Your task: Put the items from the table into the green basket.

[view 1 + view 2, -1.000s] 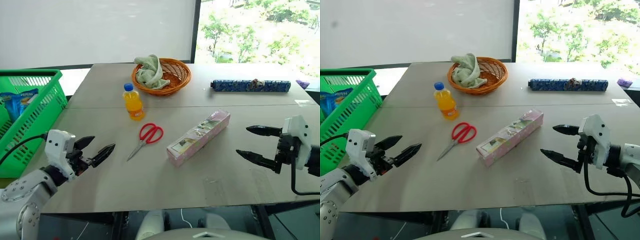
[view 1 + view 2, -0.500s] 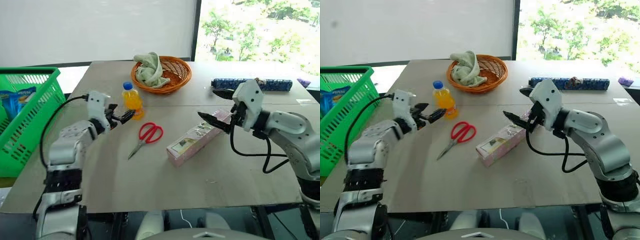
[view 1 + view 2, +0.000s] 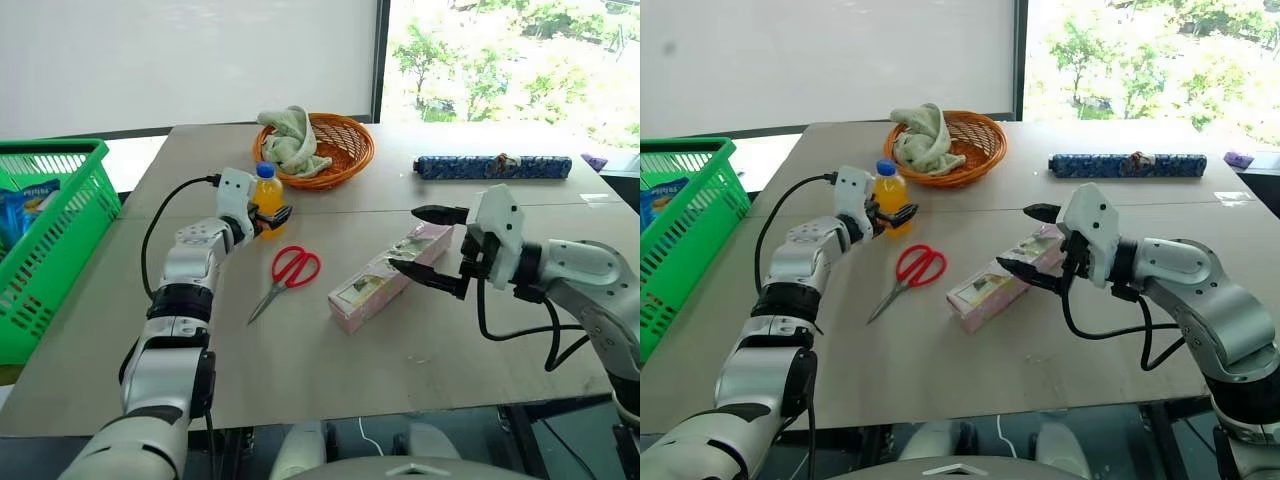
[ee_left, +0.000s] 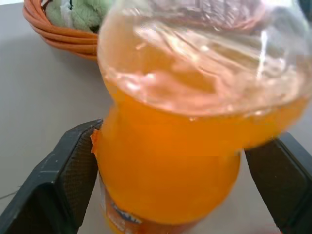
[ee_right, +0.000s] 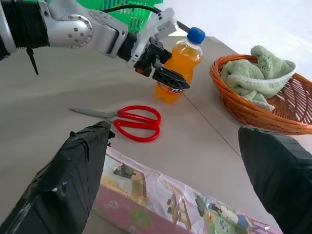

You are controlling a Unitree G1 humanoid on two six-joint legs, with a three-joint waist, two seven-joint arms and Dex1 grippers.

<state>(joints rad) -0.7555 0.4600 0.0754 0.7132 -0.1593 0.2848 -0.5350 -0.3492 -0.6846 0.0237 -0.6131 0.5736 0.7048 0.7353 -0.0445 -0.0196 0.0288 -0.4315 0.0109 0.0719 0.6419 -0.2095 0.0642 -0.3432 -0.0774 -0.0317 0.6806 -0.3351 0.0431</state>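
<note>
While the pink box (image 3: 390,277) lies flat near the front middle of the table (image 3: 330,380), the right gripper (image 3: 425,245) hangs over its far end. Its two black fingers are spread wide apart, both well above the table, and they hold nothing.

Just to the left of the box lie the red-handled scissors (image 3: 288,275), flat on the table, with the blades pointing toward the near left.

A little farther back stands the small orange-drink bottle (image 3: 267,199) with its blue cap on top. It is upright, close to the seam that runs across the table. The left gripper (image 3: 272,220) has reached it. In the left wrist view the fingers (image 4: 68,170) stand wide open, one on each side of the bottle's lower part. One finger is right against the bottle and the other sits a bit away from it, so the bottle is not squeezed.

Off to the far left, past the table's edge, is the green basket (image 3: 60,250). A blue packet (image 3: 30,205) lies inside it.

At the back of the table sits a round orange wicker basket (image 3: 335,150) with a pale green cloth (image 3: 290,140) in it. To the right of it lies a long dark blue roll (image 3: 490,166).
</note>
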